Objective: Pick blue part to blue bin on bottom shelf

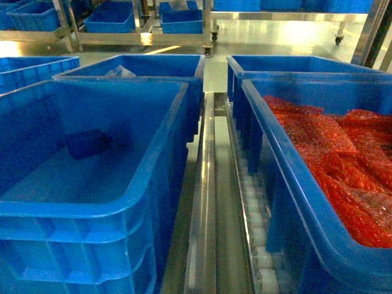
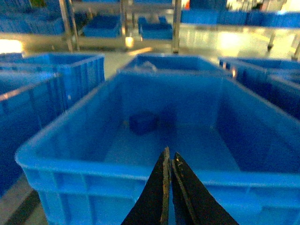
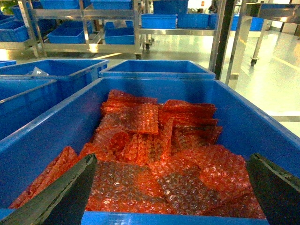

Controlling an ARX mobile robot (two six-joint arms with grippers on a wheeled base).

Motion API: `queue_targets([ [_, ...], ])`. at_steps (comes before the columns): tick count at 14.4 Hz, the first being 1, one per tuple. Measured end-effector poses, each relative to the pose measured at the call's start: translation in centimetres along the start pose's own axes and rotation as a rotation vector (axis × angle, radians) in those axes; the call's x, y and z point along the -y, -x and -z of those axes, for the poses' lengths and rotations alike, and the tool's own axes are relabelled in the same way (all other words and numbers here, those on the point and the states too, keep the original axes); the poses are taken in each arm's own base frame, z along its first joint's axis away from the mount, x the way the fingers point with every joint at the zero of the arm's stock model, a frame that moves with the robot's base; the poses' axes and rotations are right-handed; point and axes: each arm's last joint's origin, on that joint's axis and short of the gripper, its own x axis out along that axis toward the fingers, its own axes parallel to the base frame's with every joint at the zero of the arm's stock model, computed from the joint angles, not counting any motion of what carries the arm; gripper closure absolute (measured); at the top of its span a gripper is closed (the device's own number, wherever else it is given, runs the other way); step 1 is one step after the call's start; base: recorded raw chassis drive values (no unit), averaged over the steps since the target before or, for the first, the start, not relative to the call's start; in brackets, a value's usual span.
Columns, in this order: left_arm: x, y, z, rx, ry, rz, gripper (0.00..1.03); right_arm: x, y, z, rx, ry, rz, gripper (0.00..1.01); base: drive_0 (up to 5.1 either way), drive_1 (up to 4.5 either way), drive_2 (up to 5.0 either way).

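Note:
The small dark blue part [image 1: 87,144] lies on the floor of the big blue bin [image 1: 153,184] at the left of the head view, near its far wall. From the left wrist, that part [image 2: 143,123] sits deep inside the bin [image 2: 61,140]. My left gripper [image 2: 169,157] is shut and empty, hovering over the bin's near rim. Over the near wall of a crate of red packets [image 3: 154,150], my right gripper [image 3: 171,161] is open wide with nothing between its fingers. Neither gripper shows in the head view.
A steel rail [image 1: 205,202] and a white roller track [image 1: 254,226] run between the two front crates. More blue crates [image 1: 141,67] stand behind them and at the left. Steel racks with blue bins [image 1: 110,18] line the far side of the floor.

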Motion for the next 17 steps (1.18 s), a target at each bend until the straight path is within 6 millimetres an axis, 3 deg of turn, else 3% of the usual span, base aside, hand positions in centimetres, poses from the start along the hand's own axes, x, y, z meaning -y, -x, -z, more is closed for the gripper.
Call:
queue_targets([
  [5,0.00,0.03,-0.11,0.011,0.000,0.001,1.01,0.00,0.00,0.00,0.000,0.000,0.000,0.03,0.0,0.00,0.0],
  [6,0.00,0.03,-0.11,0.012,0.001,0.001,0.92,0.00,0.00,-0.01,0.000,0.000,0.000,0.03,0.0,0.00,0.0],
  [10,0.00,0.03,-0.11,0.011,0.001,0.001,0.38,0.00,0.00,0.00,0.000,0.000,0.000,0.03,0.0,0.00,0.0],
  [12,0.00,0.03,-0.11,0.012,0.001,0.001,0.26,0.00,0.00,0.00,0.000,0.000,0.000,0.03,0.0,0.00,0.0],
  [14,0.00,0.03,-0.11,0.011,0.000,0.000,0.03,0.00,0.00,0.00,0.000,0.000,0.000,0.03,0.0,0.00,0.0],
  [17,0.00,0.03,-0.11,0.012,0.001,0.000,0.05,0.00,0.00,0.00,0.000,0.000,0.000,0.03,0.0,0.00,0.0],
])
